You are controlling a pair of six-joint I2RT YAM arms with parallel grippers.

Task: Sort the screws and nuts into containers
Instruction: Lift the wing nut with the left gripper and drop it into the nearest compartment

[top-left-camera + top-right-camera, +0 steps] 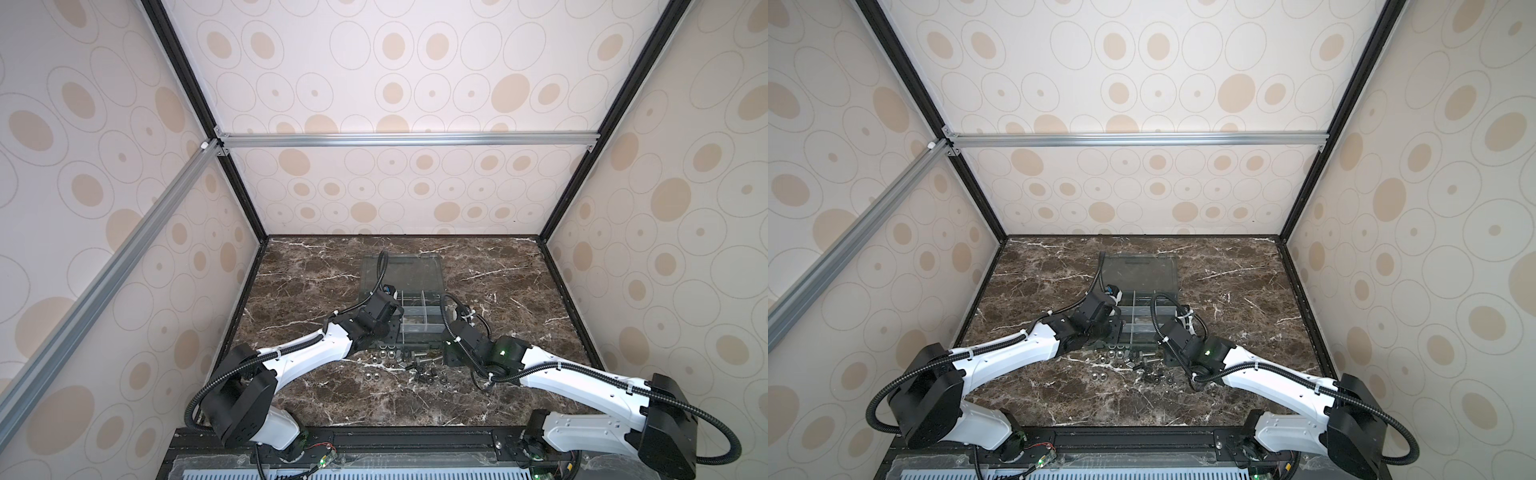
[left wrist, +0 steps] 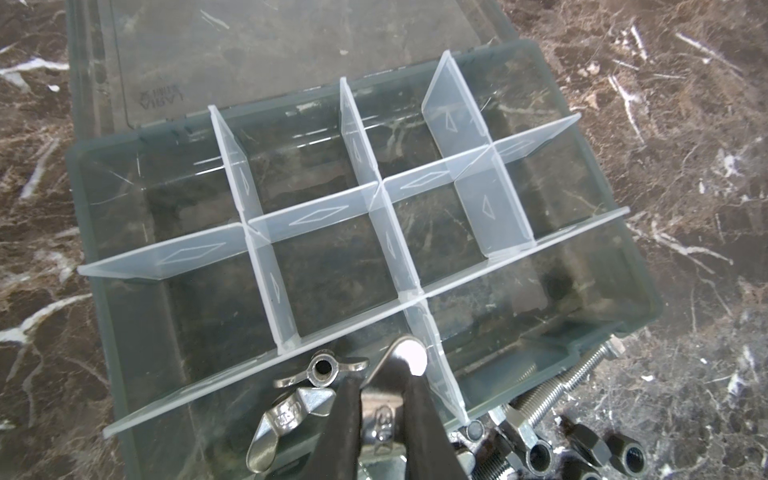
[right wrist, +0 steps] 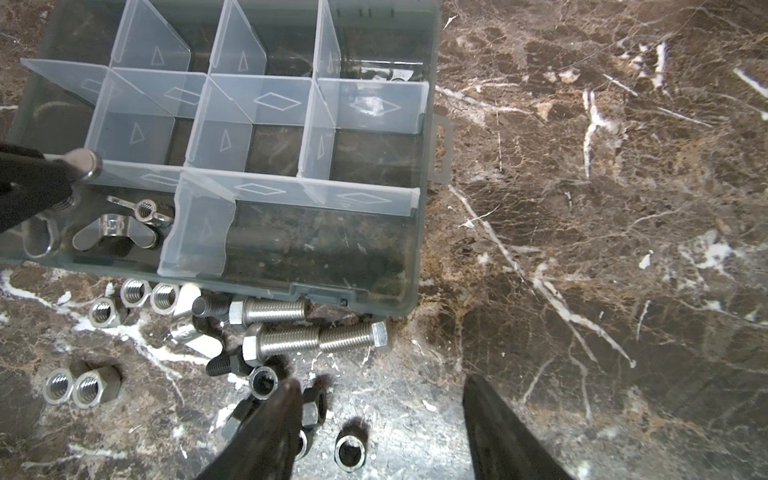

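The containers are the divided compartments of a grey organizer box (image 2: 615,266) (image 1: 419,328) with its lid laid open behind it. My left gripper (image 2: 384,399) is shut on a silver wing nut (image 2: 409,359) (image 3: 83,164), held just above the near corner compartment, where two more wing nuts (image 2: 322,370) (image 3: 112,232) lie. Silver screws (image 3: 286,343) and black screws (image 3: 224,365) lie on the marble in front of the box, among silver hex nuts (image 3: 135,293). My right gripper (image 3: 382,399) hangs open over black nuts (image 3: 351,453), holding nothing.
The loose hardware pile (image 1: 411,361) (image 1: 1138,361) sits between the two arms, close to the box's front wall. Bare marble tabletop (image 3: 602,208) stretches out beside the box. Patterned walls enclose the table on three sides.
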